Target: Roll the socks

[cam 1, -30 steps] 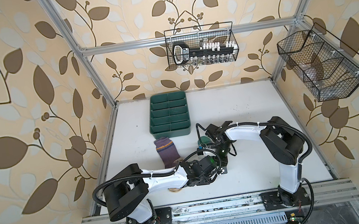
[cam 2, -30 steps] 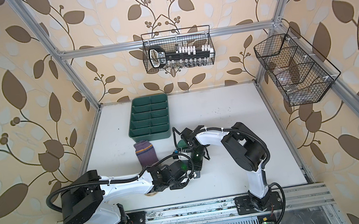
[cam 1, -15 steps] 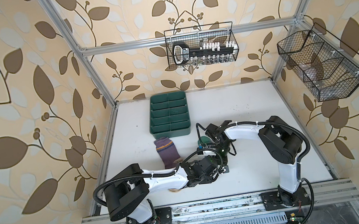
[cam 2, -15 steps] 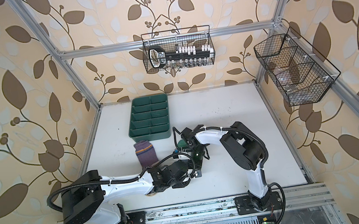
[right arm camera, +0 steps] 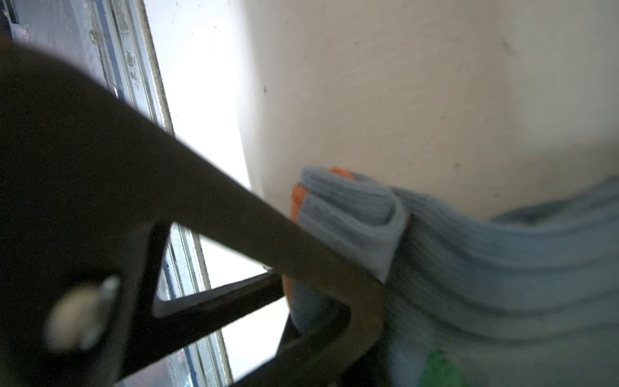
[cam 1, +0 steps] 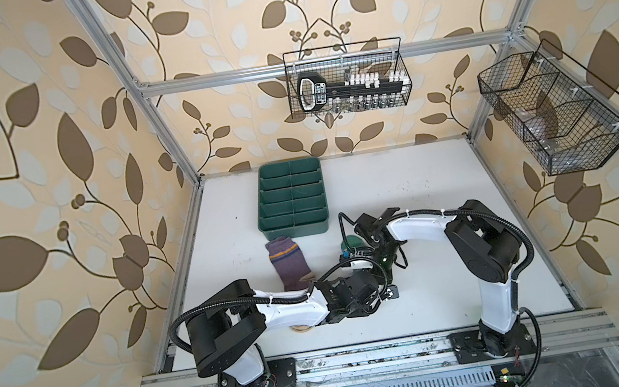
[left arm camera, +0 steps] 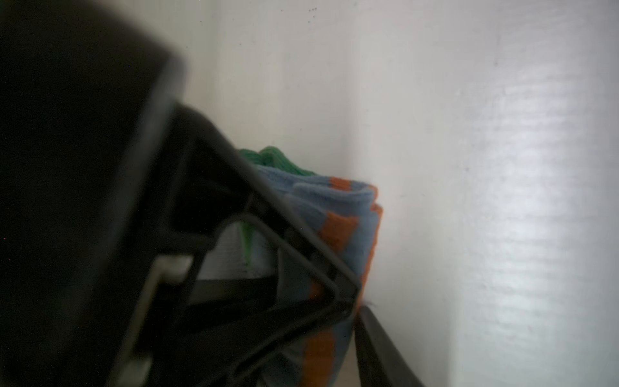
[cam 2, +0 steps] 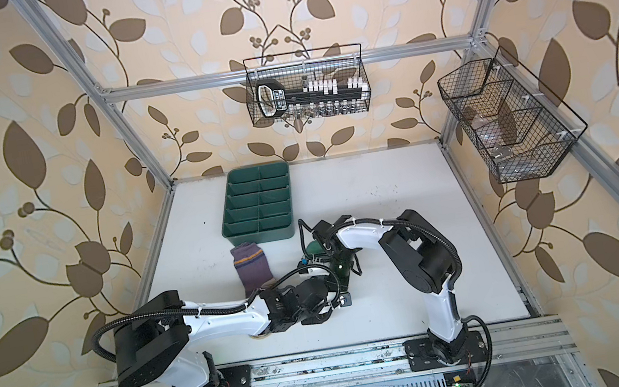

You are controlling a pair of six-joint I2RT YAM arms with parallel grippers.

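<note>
The purple sock (cam 1: 287,263) (cam 2: 251,269) lies flat on the white table, its lower end under my left arm. The grey-blue sock is bunched between both grippers. In both top views only its green toe (cam 1: 351,243) (cam 2: 314,247) shows. In the left wrist view it is a rolled bundle (left arm camera: 338,214) with orange stripes, and my left gripper (left arm camera: 335,338) (cam 1: 376,280) is closing round it. In the right wrist view my right gripper (right arm camera: 321,311) (cam 1: 383,260) is shut on a folded edge of this sock (right arm camera: 351,221).
A green divided tray (cam 1: 296,226) stands just behind the socks. A wire basket (cam 1: 347,85) hangs on the back wall and another (cam 1: 556,113) hangs on the right wall. The metal front rail (cam 1: 367,358) runs along the table's near edge.
My left gripper's jaws have narrowed onto the rolled grey-blue sock. Both arms stay almost where they were, and the purple sock has not moved.
</note>
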